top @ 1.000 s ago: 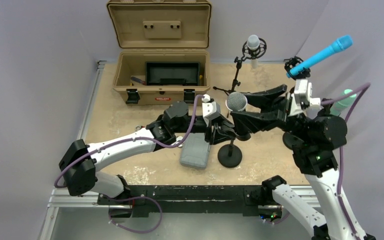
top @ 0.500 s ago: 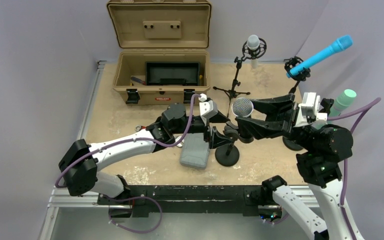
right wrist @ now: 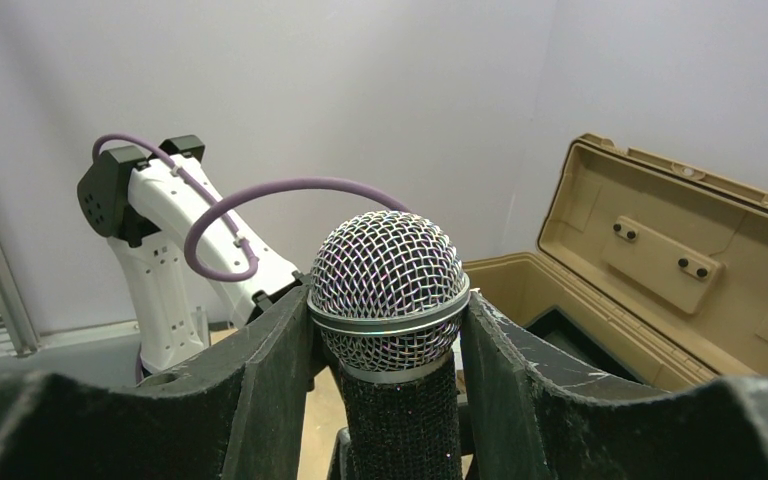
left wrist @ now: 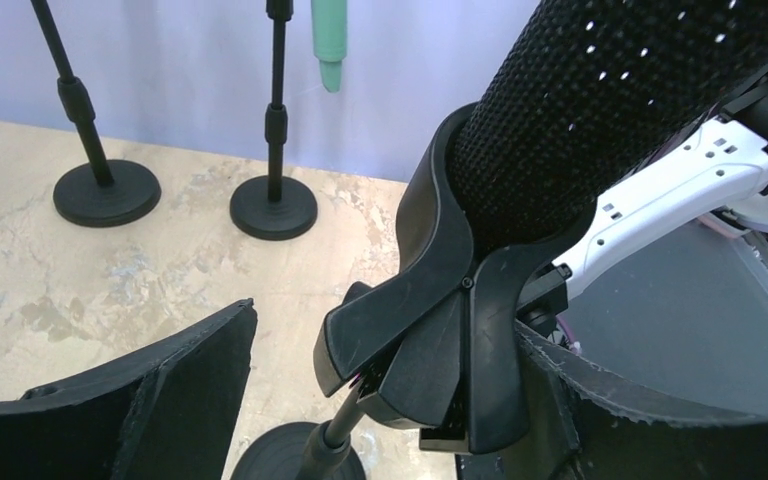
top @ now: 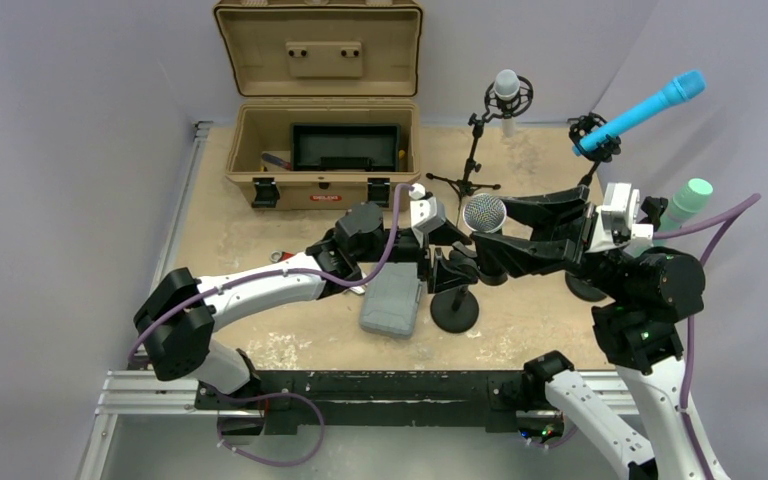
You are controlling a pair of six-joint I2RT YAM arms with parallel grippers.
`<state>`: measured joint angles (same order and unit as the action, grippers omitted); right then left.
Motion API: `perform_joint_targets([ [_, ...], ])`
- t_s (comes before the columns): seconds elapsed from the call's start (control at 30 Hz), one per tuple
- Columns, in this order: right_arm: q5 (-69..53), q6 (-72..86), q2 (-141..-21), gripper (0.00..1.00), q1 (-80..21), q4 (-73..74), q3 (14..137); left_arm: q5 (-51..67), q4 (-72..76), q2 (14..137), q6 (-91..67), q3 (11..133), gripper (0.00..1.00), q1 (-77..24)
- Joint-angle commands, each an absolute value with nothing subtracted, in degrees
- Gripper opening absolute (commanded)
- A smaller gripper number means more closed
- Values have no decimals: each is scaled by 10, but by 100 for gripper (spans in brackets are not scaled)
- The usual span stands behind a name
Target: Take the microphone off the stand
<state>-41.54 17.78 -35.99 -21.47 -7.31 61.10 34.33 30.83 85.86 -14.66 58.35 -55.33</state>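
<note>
A microphone with a silver mesh head and a black glittery body sits in the black clip of a short stand with a round base. My right gripper is shut on the microphone; in the right wrist view its fingers press both sides of the mesh head. My left gripper is open around the clip and stand pole. In the left wrist view one finger touches the clip and a gap shows on the other side. The microphone body rises out of the clip.
An open tan toolbox stands at the back. A grey case lies just left of the stand base. Other stands hold a white microphone, a blue one and a green one at the back right.
My right gripper shifted a little to the right with the microphone head, then held still. My left arm moved slightly further right, with its fingers around the stand clip.
</note>
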Motion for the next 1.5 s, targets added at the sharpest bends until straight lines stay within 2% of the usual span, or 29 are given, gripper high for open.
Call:
perform_joint_targets([
  [0.0,-427,149,-371,0,-214,-81,617,356,349,858,-158,613,80,-560],
  [0.07,-427,151,-371,0,-214,-83,617,361,344,861,-157,617,77,-561],
  [0.1,-427,152,-371,0,-214,-85,616,363,340,862,-157,619,71,-561],
  [0.17,-427,156,-371,0,-214,-91,615,365,332,866,-154,621,51,-562],
  [0.2,-427,158,-372,0,-214,-92,615,364,326,867,-154,621,37,-563],
  [0.23,-427,159,-372,0,-214,-93,615,358,315,867,-153,622,19,-564],
  [0.27,-427,161,-373,0,-214,-95,616,352,297,865,-150,623,7,-563],
  [0.3,-425,164,-373,0,-214,-97,617,347,280,862,-142,622,0,-563],
  [0.73,-399,268,-441,0,-214,-247,659,284,124,815,-97,624,0,-563],
  [1.0,-274,275,-470,0,-214,-258,719,266,73,809,-78,637,0,-566],
  [1.1,-179,247,-470,0,-214,-195,756,254,64,810,-78,639,0,-566],
  [1.33,13,58,-472,0,-214,31,876,193,2,797,-86,679,0,-569],
  [1.47,87,48,-450,0,-214,116,823,136,-43,777,-77,694,0,-579],
])
